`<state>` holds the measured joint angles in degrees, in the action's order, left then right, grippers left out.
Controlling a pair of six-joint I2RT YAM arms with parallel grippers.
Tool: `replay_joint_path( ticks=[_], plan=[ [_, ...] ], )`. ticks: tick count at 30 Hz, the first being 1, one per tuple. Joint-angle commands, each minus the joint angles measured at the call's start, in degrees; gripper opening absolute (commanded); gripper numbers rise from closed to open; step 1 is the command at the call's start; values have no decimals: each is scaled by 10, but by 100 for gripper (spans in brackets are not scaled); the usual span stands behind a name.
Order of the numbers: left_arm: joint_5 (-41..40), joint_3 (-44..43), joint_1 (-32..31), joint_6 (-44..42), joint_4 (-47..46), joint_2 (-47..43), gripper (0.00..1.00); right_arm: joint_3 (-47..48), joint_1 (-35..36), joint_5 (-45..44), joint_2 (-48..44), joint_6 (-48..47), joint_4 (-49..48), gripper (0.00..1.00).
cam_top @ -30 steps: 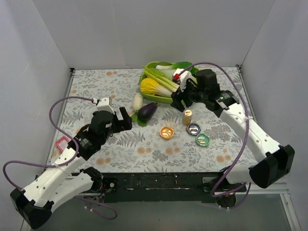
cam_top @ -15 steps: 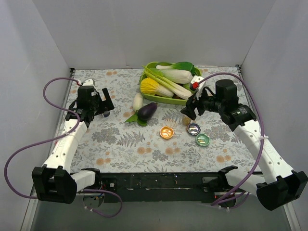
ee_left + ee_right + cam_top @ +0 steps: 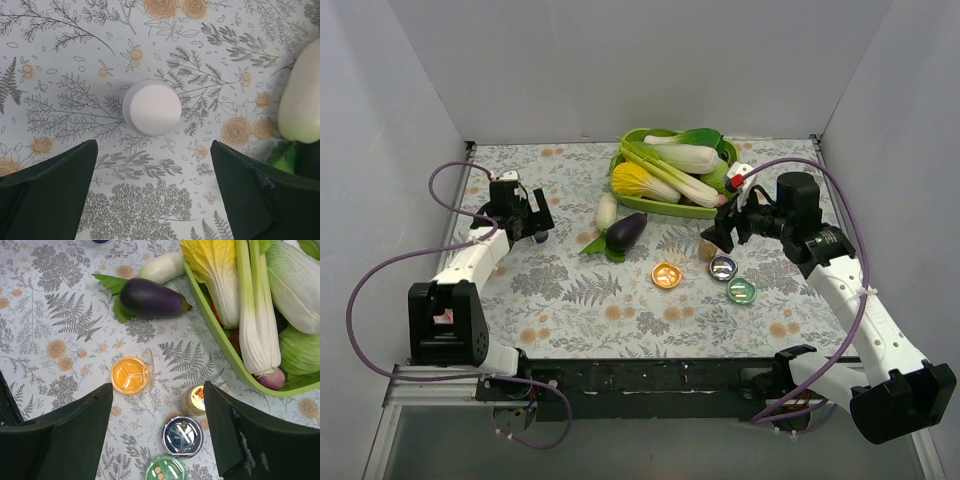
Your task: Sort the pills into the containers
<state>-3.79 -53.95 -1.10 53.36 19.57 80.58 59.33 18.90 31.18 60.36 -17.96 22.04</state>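
Three small round dishes lie right of centre: orange [image 3: 667, 274] [image 3: 130, 375], dark blue [image 3: 723, 267] [image 3: 182, 436] and green [image 3: 741, 290] [image 3: 166, 469]. The green dish holds two small orange pills. A small brownish bit lies in the blue dish. A small yellow pill bottle [image 3: 708, 248] [image 3: 195, 400] stands just behind the blue dish. My right gripper [image 3: 725, 228] [image 3: 157, 405] is open and empty, hovering above the bottle and dishes. My left gripper [image 3: 527, 218] [image 3: 154, 167] is open and empty at the far left, above a white round cap [image 3: 151, 107].
A lime-green tray [image 3: 660, 208] [image 3: 220, 347] of vegetables stands at the back. A purple eggplant [image 3: 626, 230] [image 3: 150, 297] and a white eggplant [image 3: 606, 210] [image 3: 162, 267] [image 3: 302, 100] lie left of it. White walls enclose the table.
The left arm has swung further left and reached out. The right gripper has moved from the tray toward the bottle and dishes.
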Motion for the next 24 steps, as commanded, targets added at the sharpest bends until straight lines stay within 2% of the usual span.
replay_joint_path(
  ticks=[1, 6, 10, 13, 17, 20, 23, 24],
  plan=[
    [-17, -25, 5, -27, -50, 47, 98, -3, -6, 39, -4, 8, -28, 80],
    [-6, -55, 5, -30, -49, 113, 92, -11, -8, 49, -1, 8, -31, 80],
    [-3, -68, 6, -28, -48, 129, 79, -18, -8, 60, -2, 5, -33, 81],
    [-7, -72, 6, -32, -45, 131, 77, -19, -8, 68, -2, 3, -35, 80],
    [-10, -79, 6, -41, -38, 139, 68, -19, -9, 76, -1, -1, -33, 80],
    [-6, -82, 5, -50, -36, 146, 66, -19, -9, 79, -2, -3, -30, 80],
    [9, -85, 6, -55, -31, 149, 46, -20, -9, 82, -2, -8, -27, 81],
    [14, -86, 6, -56, -24, 148, 36, -22, -9, 84, -3, -9, -26, 81]
  ],
)
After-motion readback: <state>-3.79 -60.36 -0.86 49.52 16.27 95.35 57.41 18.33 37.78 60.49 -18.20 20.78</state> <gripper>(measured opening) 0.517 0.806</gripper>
